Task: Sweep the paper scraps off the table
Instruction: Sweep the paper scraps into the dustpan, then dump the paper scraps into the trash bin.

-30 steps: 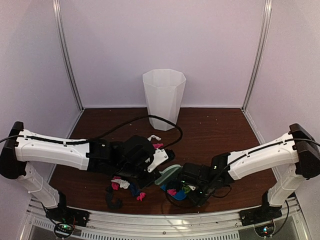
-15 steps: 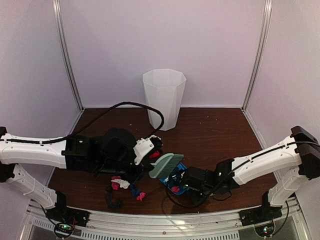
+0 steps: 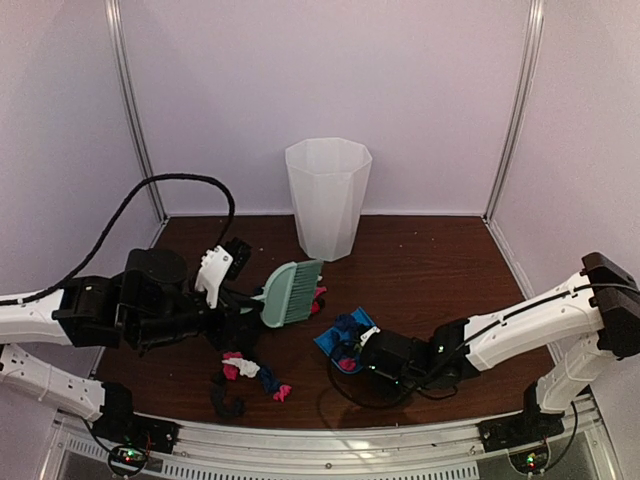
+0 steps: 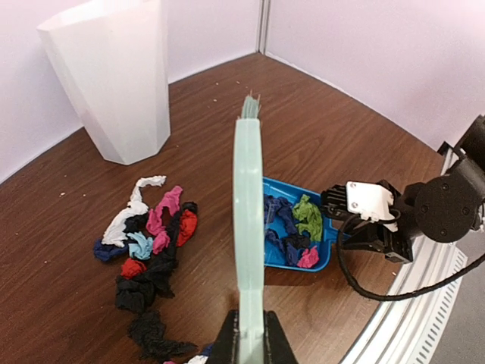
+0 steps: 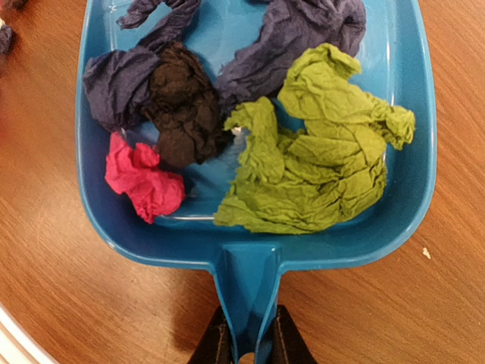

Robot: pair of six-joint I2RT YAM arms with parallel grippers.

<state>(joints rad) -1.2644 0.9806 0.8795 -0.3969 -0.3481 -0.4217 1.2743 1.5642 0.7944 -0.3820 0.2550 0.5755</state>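
Note:
Loose paper scraps (image 3: 243, 368) (image 4: 151, 243) in pink, white, black, red and navy lie in a pile on the dark wood table (image 3: 430, 260) (image 4: 318, 136), left of the blue dustpan (image 3: 324, 341) (image 4: 324, 250) (image 5: 409, 152). More scraps, green (image 5: 318, 152), navy, black and pink, rest inside the pan. My left gripper (image 3: 243, 297) (image 4: 248, 345) is shut on the handle of the mint-green brush (image 3: 290, 293) (image 4: 248, 227), held raised above the pile. My right gripper (image 3: 368, 347) (image 5: 248, 345) is shut on the dustpan's handle, pan flat on the table.
A tall white faceted bin (image 3: 328, 198) (image 4: 114, 76) stands at the back middle of the table. A black cable (image 3: 180, 182) arcs up from the left arm. The metal rail (image 3: 330, 440) runs along the near edge. Walls enclose the back and sides.
The left arm has drawn back to the left and lifted the brush away from the dustpan. The right arm has slid the dustpan slightly back, toward the bin.

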